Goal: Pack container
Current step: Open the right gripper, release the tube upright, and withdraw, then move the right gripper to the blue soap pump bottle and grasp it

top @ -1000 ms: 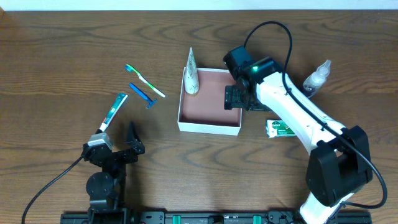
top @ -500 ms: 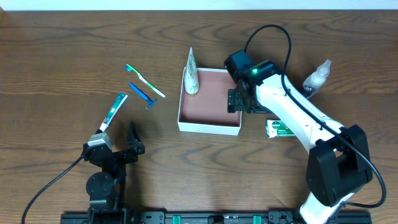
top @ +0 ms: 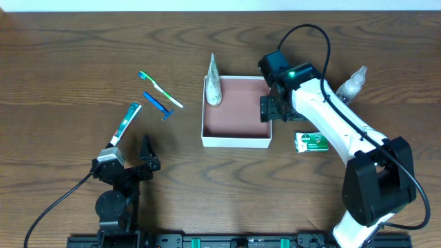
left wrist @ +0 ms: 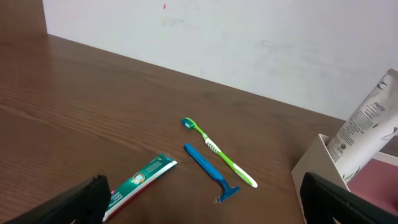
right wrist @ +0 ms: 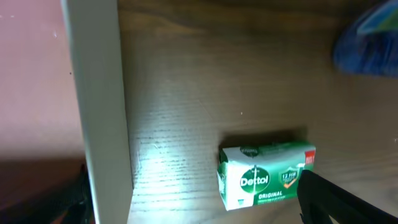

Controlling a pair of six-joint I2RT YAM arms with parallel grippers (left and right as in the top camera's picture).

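While the left claw (top: 147,157) rests spread at the overhead frame's lower left, the container (top: 238,117) sits at centre on the desk (top: 69,55), with the right claw (top: 270,110) spread astride its right wall.

Left wrist: toothbrush (left wrist: 217,151) and razor (left wrist: 208,169) lie mid-frame, the container's corner at lower right.

Right wrist: the container's wall stands at left and a soap box (right wrist: 264,176) lies lower right.

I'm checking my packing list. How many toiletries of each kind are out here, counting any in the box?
Tubes: 2 (white tube, toothpaste tube)
Toothbrush: 1
Razor: 1
Soap box: 1
Bottle: 1
Total: 6
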